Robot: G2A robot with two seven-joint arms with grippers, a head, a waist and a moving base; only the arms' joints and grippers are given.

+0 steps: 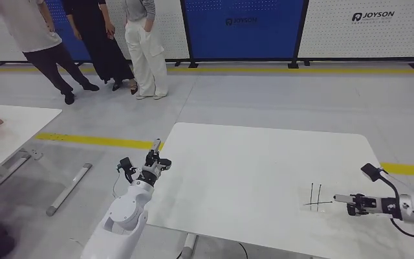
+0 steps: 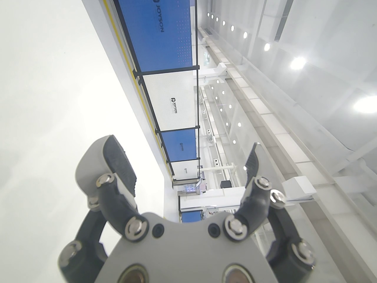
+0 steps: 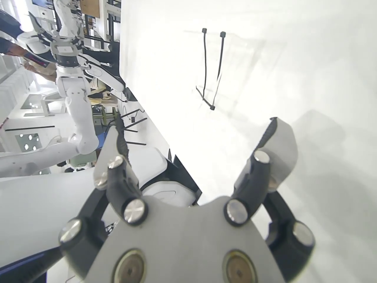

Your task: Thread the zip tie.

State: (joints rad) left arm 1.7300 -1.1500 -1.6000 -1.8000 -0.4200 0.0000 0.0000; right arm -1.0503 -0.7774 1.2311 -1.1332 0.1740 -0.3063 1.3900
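Zip ties [image 3: 204,60]: two parallel front-to-back, heads seemingly far, a third crosswise.

The left arm [image 1: 127,215] wears a smooth white shell. The left gripper [image 2: 185,148] and right gripper [image 3: 196,126] share grey plates, black links, silver screws, ribbed black pads [image 2: 119,161].

Three thin black zip ties lie flat and unlooped on the white table [image 1: 259,162], toward its near right corner. One zip tie [image 3: 205,60] and a second zip tie [image 3: 220,57] lie nearly parallel, heads together. A third zip tie [image 3: 204,98] crosses their tails.
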